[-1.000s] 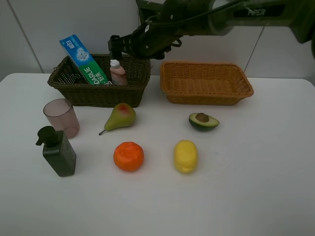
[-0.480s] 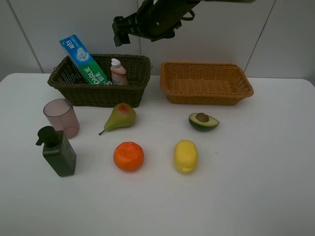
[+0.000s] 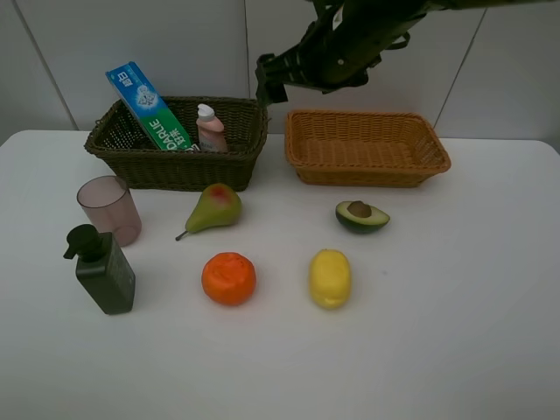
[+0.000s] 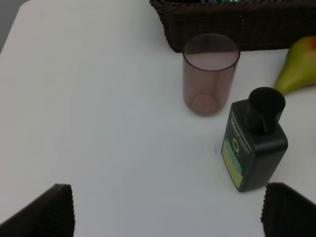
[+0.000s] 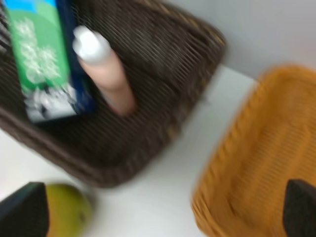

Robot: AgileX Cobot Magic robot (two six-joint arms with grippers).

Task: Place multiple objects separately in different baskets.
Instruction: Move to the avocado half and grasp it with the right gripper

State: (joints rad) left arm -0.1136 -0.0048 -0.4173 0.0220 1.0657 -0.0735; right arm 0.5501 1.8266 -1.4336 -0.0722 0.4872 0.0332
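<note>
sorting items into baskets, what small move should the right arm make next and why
Probably swing the open, empty right pincer down toward the green avocado half: it lies nearest the shallow orange-tan wicker basket, which holds nothing, while the dark-brown wicker basket already has the blue-green toothpaste box and small pink bottle.

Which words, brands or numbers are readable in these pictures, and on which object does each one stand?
"DARLIE": white letters on the green part of the toothpaste box in the dark basket; the last letters are unclear.
Marks on the box's blue end: too small to read.
Label on the dark green pump bottle: a large "O." is readable, the smaller letters are unclear.
White Chinese characters also show on the green part of the box.
</note>
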